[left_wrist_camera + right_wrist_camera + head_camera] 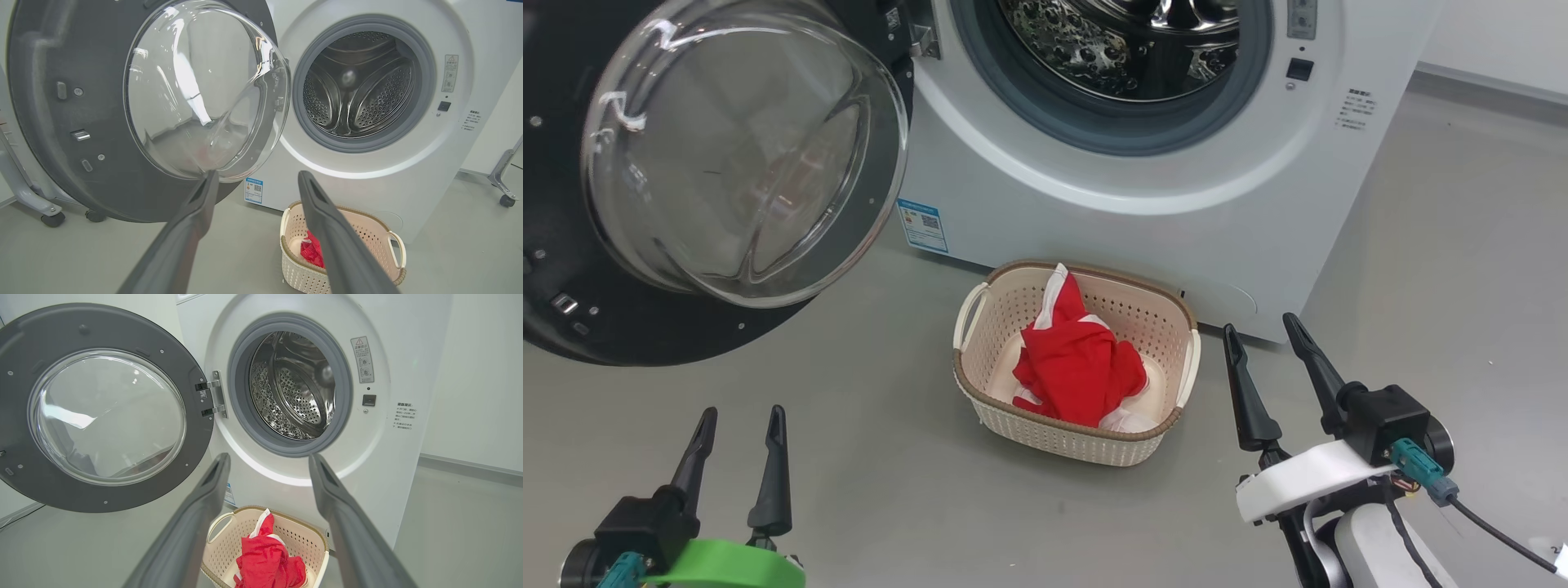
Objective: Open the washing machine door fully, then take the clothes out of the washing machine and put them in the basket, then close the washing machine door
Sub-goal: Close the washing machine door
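Prob. test lab — washing machine [1143, 212], bare grey floor [849, 490], castored frame legs [24, 196]

The washing machine [1143, 220] bears a warning-triangle sticker [362, 359] and a blue label [922, 224] with a QR code. I cannot read their print.

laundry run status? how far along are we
Done: the washing machine door stands wide open, the clothes lie in the basket, and the drum looks empty. In hand: nothing; the left gripper and right gripper are open, touching nothing. Left: close the door.
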Controlling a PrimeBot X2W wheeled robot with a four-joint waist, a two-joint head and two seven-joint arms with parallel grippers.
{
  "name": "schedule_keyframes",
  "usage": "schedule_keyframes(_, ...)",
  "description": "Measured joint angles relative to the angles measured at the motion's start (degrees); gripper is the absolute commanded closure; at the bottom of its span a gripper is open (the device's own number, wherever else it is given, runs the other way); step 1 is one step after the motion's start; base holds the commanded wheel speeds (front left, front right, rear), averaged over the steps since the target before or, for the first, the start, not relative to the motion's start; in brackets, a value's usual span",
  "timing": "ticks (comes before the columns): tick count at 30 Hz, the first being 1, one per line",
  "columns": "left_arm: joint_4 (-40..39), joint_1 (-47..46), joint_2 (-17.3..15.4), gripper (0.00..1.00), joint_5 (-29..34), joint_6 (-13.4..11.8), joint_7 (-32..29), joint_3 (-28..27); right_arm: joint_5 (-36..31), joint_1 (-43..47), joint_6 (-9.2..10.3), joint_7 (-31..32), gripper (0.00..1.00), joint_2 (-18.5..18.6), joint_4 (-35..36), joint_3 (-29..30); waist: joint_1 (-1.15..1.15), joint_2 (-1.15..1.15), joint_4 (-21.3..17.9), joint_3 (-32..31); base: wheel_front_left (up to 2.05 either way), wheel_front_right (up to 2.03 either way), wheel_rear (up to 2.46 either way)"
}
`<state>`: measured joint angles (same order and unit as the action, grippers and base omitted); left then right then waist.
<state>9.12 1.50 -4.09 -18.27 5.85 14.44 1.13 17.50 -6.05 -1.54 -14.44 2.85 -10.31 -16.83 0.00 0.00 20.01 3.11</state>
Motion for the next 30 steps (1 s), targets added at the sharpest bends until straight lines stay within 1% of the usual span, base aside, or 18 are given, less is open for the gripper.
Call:
schedule_keyframes(6,0.1,0.2,-0.1,0.00,0.3,0.0,0.0,-0.3,0.6,0.8,0.00,0.0,0.00,0.0,-0.2,-0.6,0.00,0.00,3.2,-1.1,0.00,0.00,0.00)
schedule_keyframes(11,0.1,1.5,-0.3,0.00,0.3,-0.1,0.0,-0.8,0.9,0.9,-0.09,0.0,0.00,0.0,-0.2,-1.5,0.00,0.00,4.9,-2.0,0.00,0.00,0.00)
schedule_keyframes(27,-0.7,2.0,-0.4,0.00,0.8,-0.1,0.0,-0.8,1.3,0.9,0.10,0.0,0.00,0.0,-0.3,-2.1,0.00,0.00,7.2,-2.4,0.00,0.00,0.00)
schedule_keyframes(30,-0.9,2.2,-0.4,0.00,0.8,-0.5,0.0,-1.3,1.6,0.9,0.09,0.0,0.00,0.0,-0.3,-2.6,0.00,0.00,7.4,-2.5,0.00,0.00,0.00)
